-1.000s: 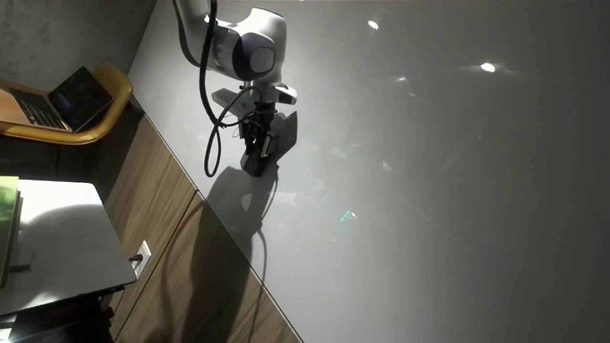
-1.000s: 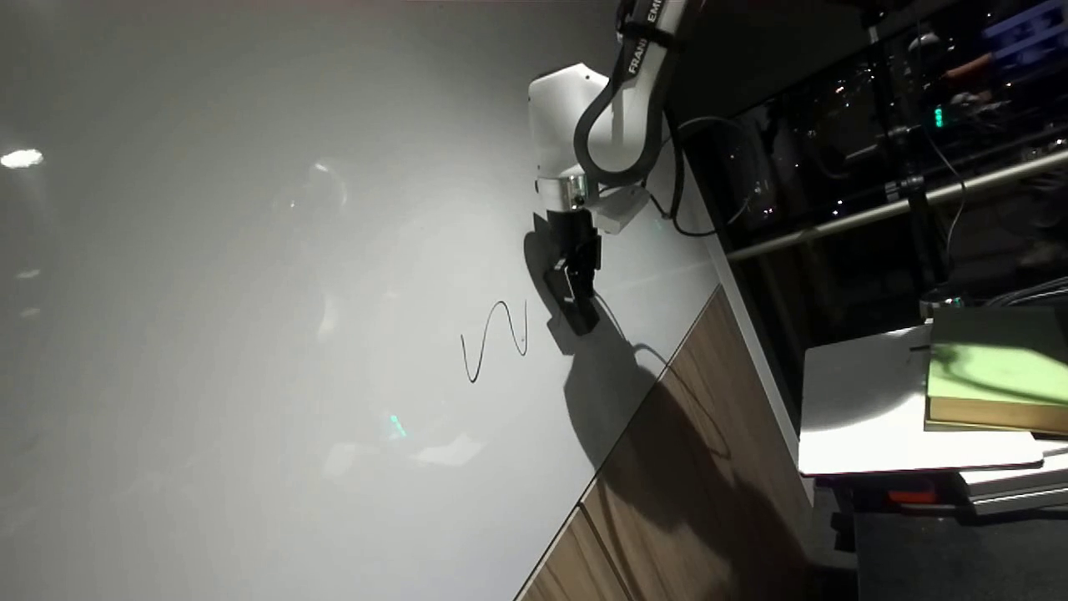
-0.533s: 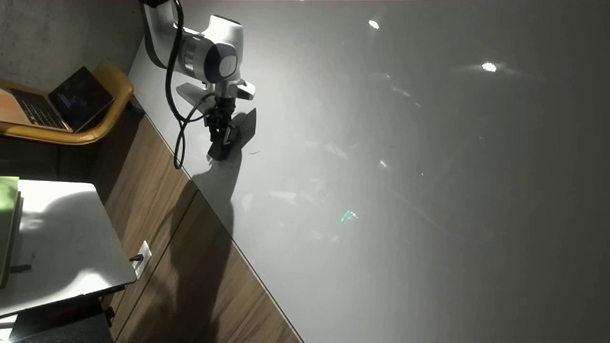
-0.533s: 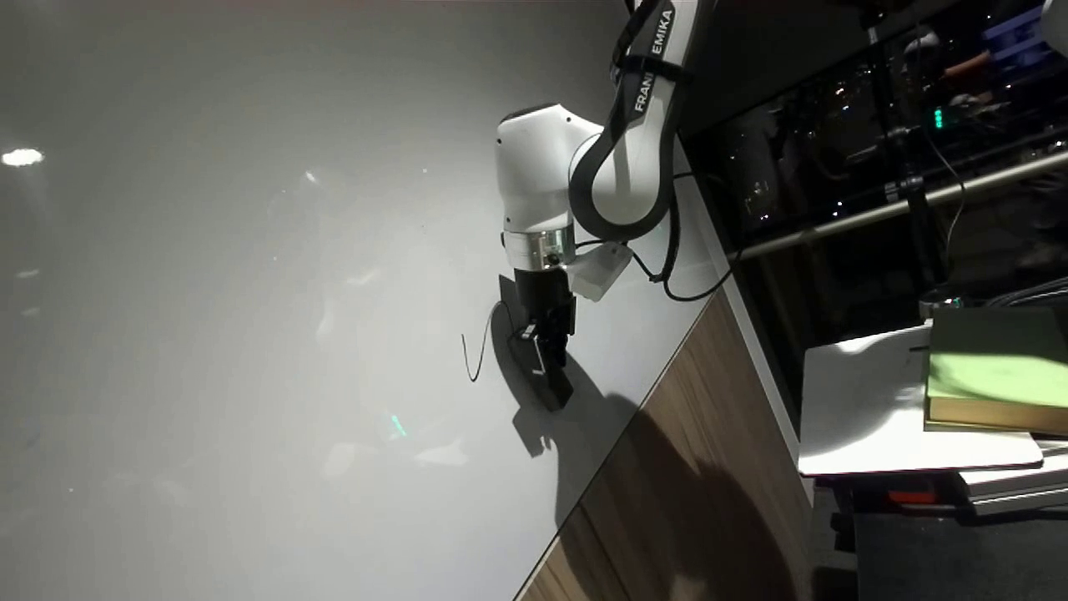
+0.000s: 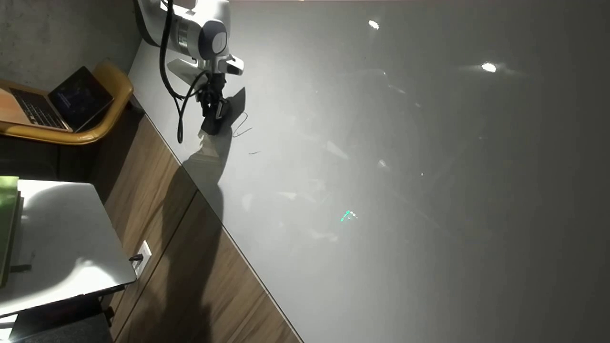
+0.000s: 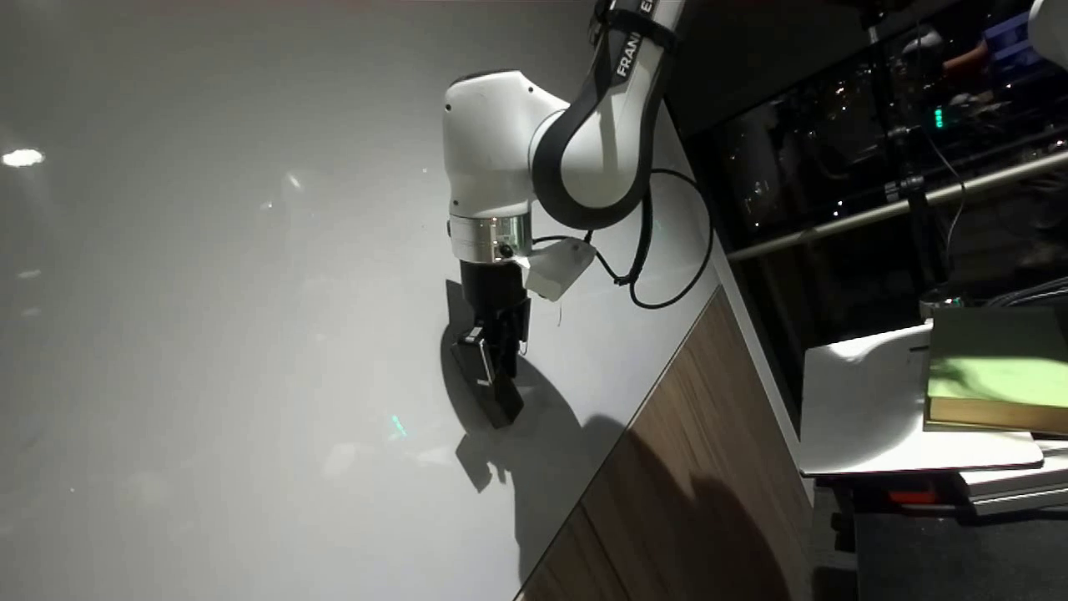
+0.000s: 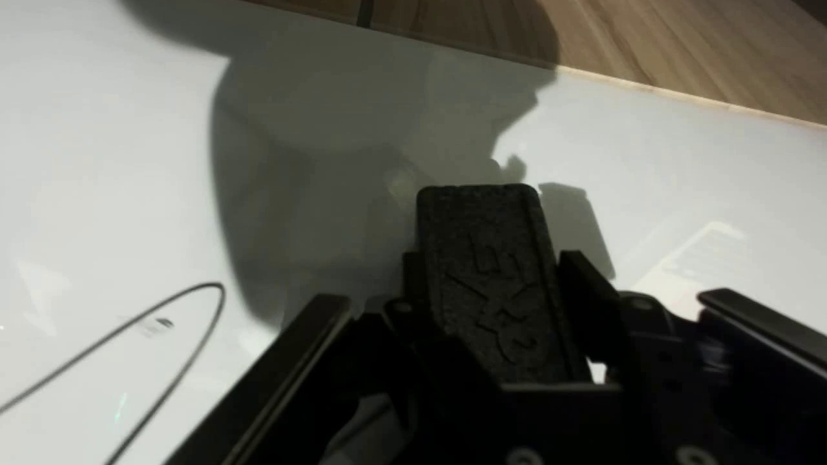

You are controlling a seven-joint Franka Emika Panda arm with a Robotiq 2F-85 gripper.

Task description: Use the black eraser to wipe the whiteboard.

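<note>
My one gripper (image 7: 494,284) is clamped on the single black eraser (image 7: 484,223), a finger along each long side, the eraser's upper face patterned with lines. I hold it over the one large whiteboard (image 5: 405,267), near the board's edge; whether eraser and board touch, I cannot tell. Next to the gripper comes the white arm (image 6: 492,142), beside which a black cable (image 5: 163,50) loops. In an exterior view, I count two dark marks on the board near the eraser: a curved stroke (image 5: 240,125) and, farther out, a short dash (image 5: 254,153). Along the board's edge lie two wood panels (image 5: 257,314); one bears a single wall socket (image 5: 146,251), which contains one plug (image 5: 137,257). Well apart from the gripper, one yellow chair (image 5: 76,138) holds one open laptop (image 5: 66,101); in an exterior view, one white tabletop (image 6: 863,430) bears one green book (image 6: 993,376).
</note>
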